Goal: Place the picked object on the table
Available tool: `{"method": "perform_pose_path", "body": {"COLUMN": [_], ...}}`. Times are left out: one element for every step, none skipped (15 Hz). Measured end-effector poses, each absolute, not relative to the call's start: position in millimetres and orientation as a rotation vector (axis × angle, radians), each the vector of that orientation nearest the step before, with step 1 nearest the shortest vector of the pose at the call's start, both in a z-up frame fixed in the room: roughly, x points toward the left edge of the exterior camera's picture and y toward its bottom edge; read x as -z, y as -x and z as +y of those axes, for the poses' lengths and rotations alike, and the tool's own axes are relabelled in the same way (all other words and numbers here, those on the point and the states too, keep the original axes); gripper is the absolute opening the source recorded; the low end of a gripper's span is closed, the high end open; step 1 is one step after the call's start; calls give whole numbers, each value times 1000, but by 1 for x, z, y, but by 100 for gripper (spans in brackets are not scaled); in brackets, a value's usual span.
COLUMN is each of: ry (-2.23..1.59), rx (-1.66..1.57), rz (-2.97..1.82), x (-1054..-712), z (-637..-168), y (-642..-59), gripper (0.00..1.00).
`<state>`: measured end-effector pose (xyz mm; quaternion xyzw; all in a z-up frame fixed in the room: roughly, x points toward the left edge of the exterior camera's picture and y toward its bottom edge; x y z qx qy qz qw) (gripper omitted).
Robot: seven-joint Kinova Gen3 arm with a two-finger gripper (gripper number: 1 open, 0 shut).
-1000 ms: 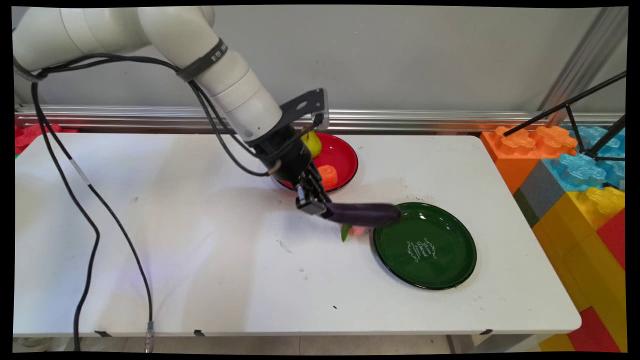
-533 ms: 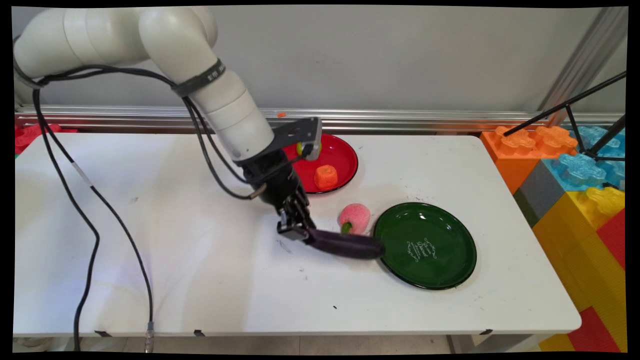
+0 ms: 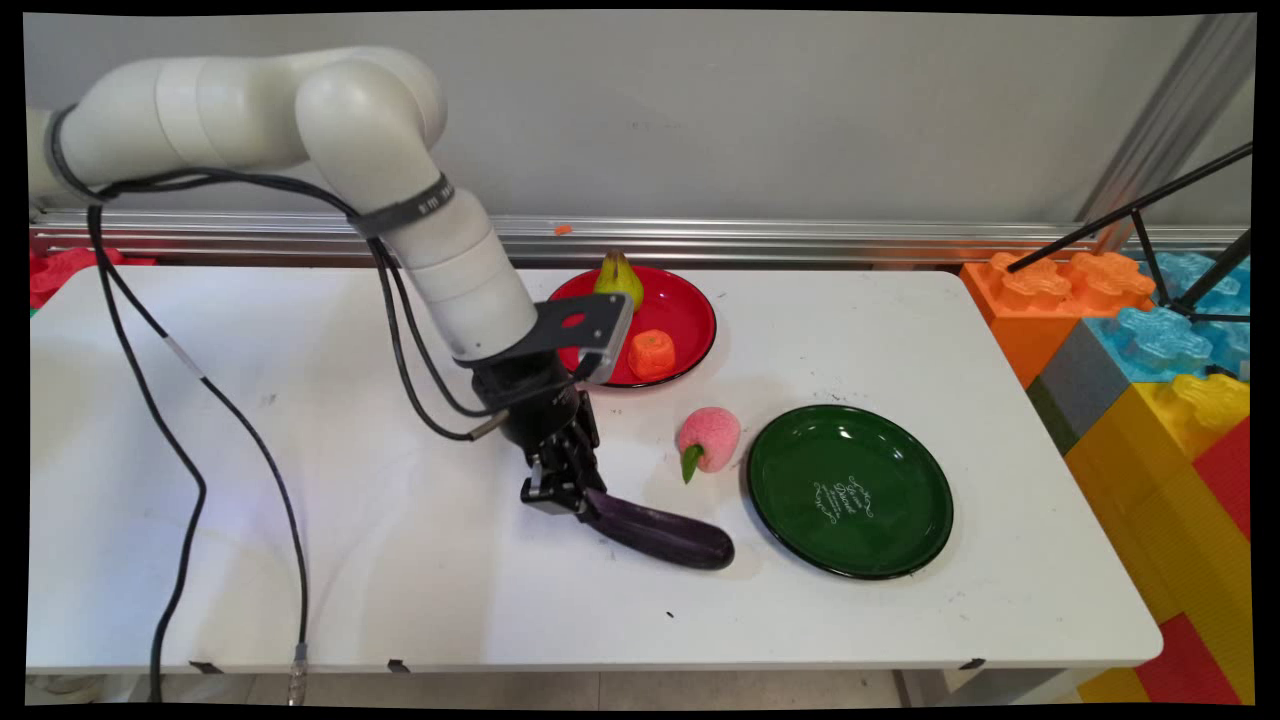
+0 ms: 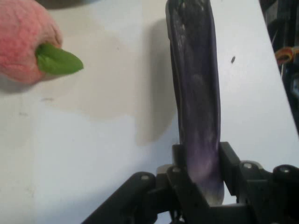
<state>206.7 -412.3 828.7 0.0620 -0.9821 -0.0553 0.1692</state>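
Note:
My gripper (image 3: 562, 490) (image 4: 202, 179) is shut on the stem end of a dark purple eggplant (image 3: 655, 533) (image 4: 196, 93), low over the white table (image 3: 300, 450). The eggplant points right and toward the near edge, its far tip close to the tabletop. A pink peach with a green leaf (image 3: 708, 440) (image 4: 25, 44) lies just beyond it, apart from it. To the right sits a green plate (image 3: 850, 490), with nothing on it.
At the back, a red plate (image 3: 690, 310) carries a yellow-green pear (image 3: 619, 277) and an orange piece (image 3: 652, 352). Large coloured blocks (image 3: 1150, 350) and a black tripod leg (image 3: 1130, 215) stand at the table's right end. Black cables (image 3: 190, 440) hang over the left side.
The gripper carried the eggplant from beside the green plate's far rim toward the near left and lower, down close to the table. The peach and pear came out from behind the arm.

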Motion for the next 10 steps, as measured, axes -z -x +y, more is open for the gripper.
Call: {"method": "perform_pose_path", "body": {"ry": [-158,-142,-122,-108,-94,-84,-77,-73,-67,-64], "rx": [153,148,140,135,130,125,123,123,122,123], "rz": [-2799,-2805,-2812,-2817,-2821,-2823,-2824,-2825,-2826,-2825], "x": [-824,-820,-816,-812,-809,-807,-806,-805,-804,-804], "z": [-412,-413,-413,-414,-414,-415,-415,-415,-415,-415], "y": [-207,-207,-206,-206,-205,-205,-205,-204,-203,-203], "gripper": [0,0,0,0,0,0,0,0,100,100]}}
